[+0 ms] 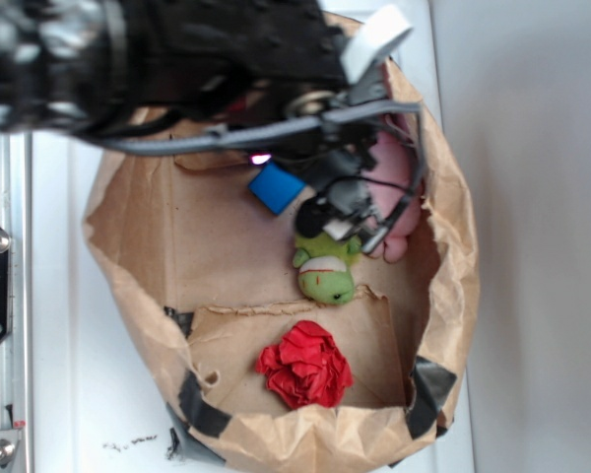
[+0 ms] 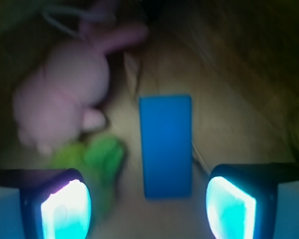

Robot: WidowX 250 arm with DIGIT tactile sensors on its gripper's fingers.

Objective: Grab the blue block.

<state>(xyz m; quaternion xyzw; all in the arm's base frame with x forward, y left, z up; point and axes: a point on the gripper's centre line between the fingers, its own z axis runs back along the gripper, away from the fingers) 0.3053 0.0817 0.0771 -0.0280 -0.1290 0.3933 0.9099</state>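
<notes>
The blue block (image 1: 276, 187) is a flat bright blue slab lying on the brown paper floor of the bag, left of the arm's end. In the wrist view the blue block (image 2: 166, 145) lies lengthwise ahead of my gripper (image 2: 148, 209), a little right of centre between the two glowing pads (image 2: 65, 209). The gripper (image 1: 340, 219) hovers above the bag floor, open, with nothing between its fingers. The block's near end stops short of the pads and touches neither one.
A green plush toy (image 1: 327, 268) lies just below the gripper, and a pink plush rabbit (image 1: 399, 192) lies to its right. A red crumpled ball (image 1: 305, 365) sits on a lower cardboard flap. The bag's rolled paper wall (image 1: 453, 256) rings everything.
</notes>
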